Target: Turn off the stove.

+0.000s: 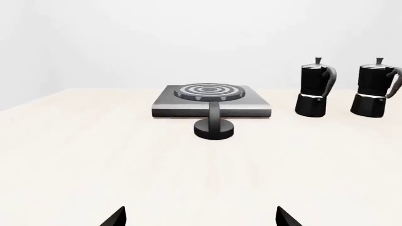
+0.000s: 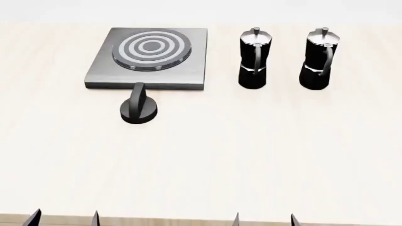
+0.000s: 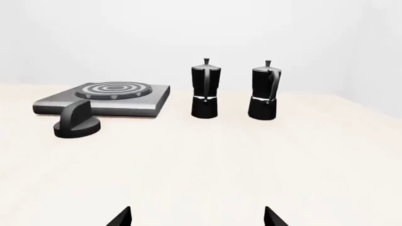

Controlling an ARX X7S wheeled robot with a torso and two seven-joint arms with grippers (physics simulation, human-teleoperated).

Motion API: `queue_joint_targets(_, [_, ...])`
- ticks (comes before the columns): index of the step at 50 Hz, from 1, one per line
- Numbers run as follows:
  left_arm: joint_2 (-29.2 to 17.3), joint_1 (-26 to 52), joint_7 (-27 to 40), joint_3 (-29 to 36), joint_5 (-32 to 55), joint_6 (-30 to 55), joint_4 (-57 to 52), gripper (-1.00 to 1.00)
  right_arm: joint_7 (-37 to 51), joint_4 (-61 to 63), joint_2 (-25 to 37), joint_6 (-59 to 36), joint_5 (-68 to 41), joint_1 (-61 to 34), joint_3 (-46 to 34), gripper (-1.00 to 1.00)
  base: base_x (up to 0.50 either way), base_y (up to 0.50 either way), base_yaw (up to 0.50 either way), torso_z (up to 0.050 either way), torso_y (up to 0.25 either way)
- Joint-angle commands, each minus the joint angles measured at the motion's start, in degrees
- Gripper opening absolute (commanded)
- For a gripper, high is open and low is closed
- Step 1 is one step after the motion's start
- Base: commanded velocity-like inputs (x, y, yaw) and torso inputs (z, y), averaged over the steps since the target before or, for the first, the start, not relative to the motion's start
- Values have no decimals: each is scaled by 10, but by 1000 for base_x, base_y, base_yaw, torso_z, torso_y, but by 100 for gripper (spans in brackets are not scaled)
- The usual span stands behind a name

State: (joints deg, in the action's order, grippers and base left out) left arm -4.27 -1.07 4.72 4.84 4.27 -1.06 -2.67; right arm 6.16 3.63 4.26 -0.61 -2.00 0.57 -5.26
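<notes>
The stove [image 2: 107, 73] is a flat grey metal plate with a ringed burner at the table's far left. Its black knob [image 2: 138, 111] stands on the table just in front of it. Both show in the left wrist view, stove [image 1: 251, 101] and knob [image 1: 213, 128], and in the right wrist view, stove [image 3: 144, 101] and knob [image 3: 76, 125]. My left gripper [image 2: 63, 219] is open and empty at the near table edge, well short of the knob. My right gripper [image 2: 264, 220] is open and empty at the near edge too. Their tips show in the wrist views, left [image 1: 201, 219] and right [image 3: 196, 218].
Two black-and-silver moka pots [image 2: 254, 59] [image 2: 320, 59] stand side by side to the right of the stove. The pale wooden table [image 2: 251, 155] stretches from its near edge to the wall behind.
</notes>
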Motion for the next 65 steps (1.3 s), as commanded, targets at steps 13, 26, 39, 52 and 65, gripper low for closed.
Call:
queue_joint_targets(13, [-32, -20, 31, 27, -33, 17, -124, 100, 35, 134, 20, -79, -4, 12, -14, 100, 0, 0, 0, 0, 0])
queue_joint_targets(26, [-44, -21, 39, 34, -34, 84, -218, 100, 49, 233, 34, -129, -7, 20, -19, 100, 0, 0, 0, 0, 0])
queue_joint_targets(39, [-50, -15, 46, 39, -29, 124, -277, 100, 61, 314, 44, -184, -18, 18, -17, 100, 0, 0, 0, 0, 0])
queue_joint_targets(52, [-57, -8, 54, 45, -29, 176, -352, 100, 69, 386, 50, -227, -35, 16, -17, 100, 0, 0, 0, 0, 0])
queue_joint_targets(65, [-67, -3, 60, 38, -14, 256, -486, 100, 89, 501, 59, -292, -45, 11, -8, 100, 0, 0, 0, 0, 0])
